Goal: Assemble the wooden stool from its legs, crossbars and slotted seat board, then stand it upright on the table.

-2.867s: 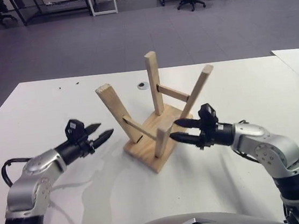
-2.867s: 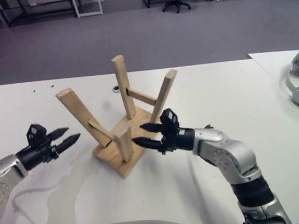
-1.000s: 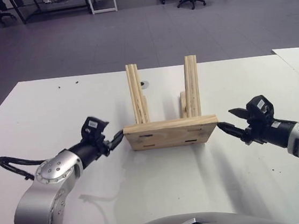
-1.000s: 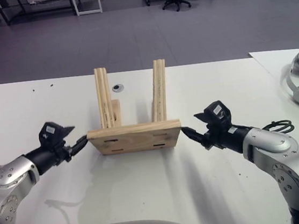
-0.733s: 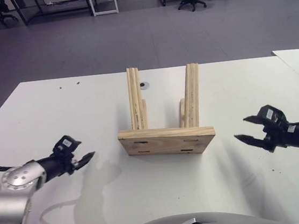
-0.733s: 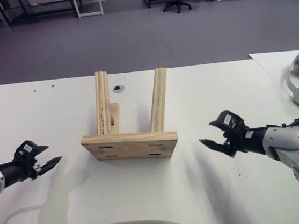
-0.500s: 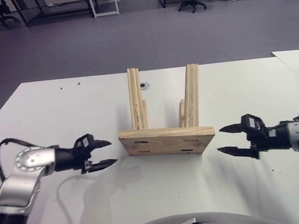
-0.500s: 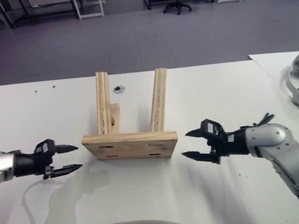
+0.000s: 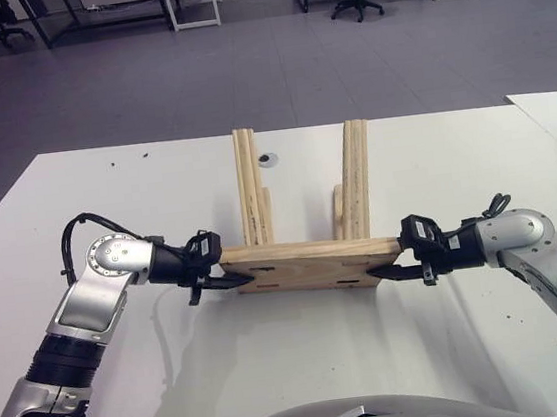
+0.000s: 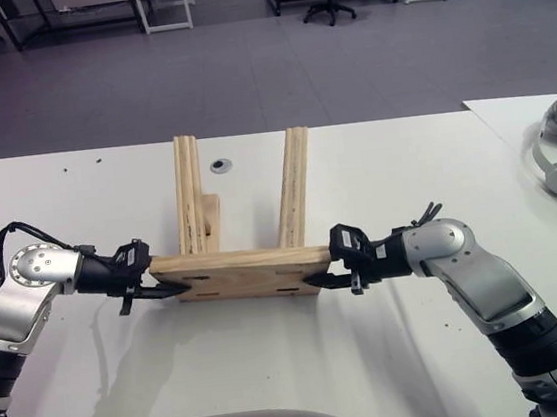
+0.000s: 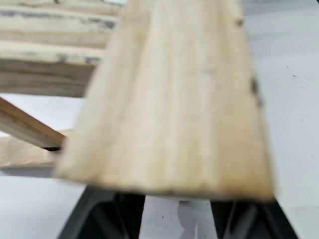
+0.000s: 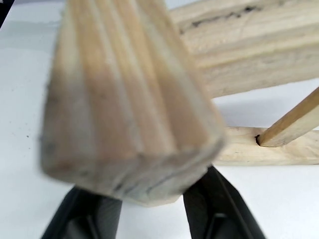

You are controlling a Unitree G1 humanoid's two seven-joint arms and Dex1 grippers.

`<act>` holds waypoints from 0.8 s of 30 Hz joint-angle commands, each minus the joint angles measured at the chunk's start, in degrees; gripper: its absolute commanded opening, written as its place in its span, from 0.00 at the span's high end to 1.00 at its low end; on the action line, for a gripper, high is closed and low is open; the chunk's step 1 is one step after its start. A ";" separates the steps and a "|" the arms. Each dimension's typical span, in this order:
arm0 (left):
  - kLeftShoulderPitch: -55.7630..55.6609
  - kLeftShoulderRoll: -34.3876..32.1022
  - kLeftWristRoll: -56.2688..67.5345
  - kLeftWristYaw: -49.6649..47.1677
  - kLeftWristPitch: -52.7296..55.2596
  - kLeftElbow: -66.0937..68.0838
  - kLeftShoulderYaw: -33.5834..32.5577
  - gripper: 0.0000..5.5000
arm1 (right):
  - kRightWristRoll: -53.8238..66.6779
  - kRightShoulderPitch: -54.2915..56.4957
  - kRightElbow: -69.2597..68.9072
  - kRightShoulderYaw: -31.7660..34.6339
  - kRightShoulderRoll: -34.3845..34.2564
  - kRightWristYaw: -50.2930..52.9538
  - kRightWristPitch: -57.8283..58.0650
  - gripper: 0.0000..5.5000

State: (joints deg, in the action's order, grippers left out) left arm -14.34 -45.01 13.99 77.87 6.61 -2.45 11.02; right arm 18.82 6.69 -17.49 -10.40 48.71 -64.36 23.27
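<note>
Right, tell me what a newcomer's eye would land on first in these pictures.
The wooden stool stands out first. It lies on its side in the middle of the white table, with its seat board facing the robot and its legs pointing away. Next come the two arms flanking it, with the left tool at the seat's left end and the right tool at its right end.

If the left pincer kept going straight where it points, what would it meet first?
The left end of the pale wooden slotted seat board; the left pincer sits right at that end, apparently touching it.
</note>
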 commanded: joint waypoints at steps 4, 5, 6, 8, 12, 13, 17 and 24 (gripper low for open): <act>-5.91 -2.83 18.31 3.20 16.75 -12.66 -6.28 0.75 | 18.38 9.15 -6.21 9.45 -0.64 -2.07 12.56 0.72; -9.13 -6.19 26.11 3.70 25.57 -16.19 -9.14 0.75 | 26.19 14.63 -6.63 12.90 1.22 -2.89 19.05 0.72; -12.87 -10.13 34.76 3.71 34.60 -19.10 -12.10 0.75 | 34.21 21.07 -5.85 15.75 3.99 -3.67 26.36 0.72; -19.91 -16.69 47.75 2.28 46.79 -22.47 -16.20 0.75 | 46.10 31.61 -2.20 18.50 10.03 -5.26 39.38 0.72; -39.28 -26.35 82.83 -9.32 68.17 -8.67 -10.32 0.76 | 67.38 56.87 19.01 13.29 12.18 -3.29 64.30 0.72; -42.18 -27.18 89.63 -12.27 70.98 -3.36 -6.06 0.76 | 70.84 59.87 23.38 9.40 12.69 -4.35 67.30 0.72; -42.70 -28.29 98.94 -14.41 79.54 11.84 3.57 0.76 | 90.35 50.75 21.96 -5.68 27.56 -9.95 69.16 0.76; -39.60 -28.89 99.00 -7.28 85.67 15.56 15.44 0.76 | 94.18 40.93 13.00 -18.61 40.58 -22.10 69.20 0.76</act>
State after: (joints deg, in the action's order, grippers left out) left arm -49.14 -67.48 103.95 60.66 89.91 6.15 22.81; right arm 101.11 45.28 -2.34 -24.10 81.78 -72.07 89.34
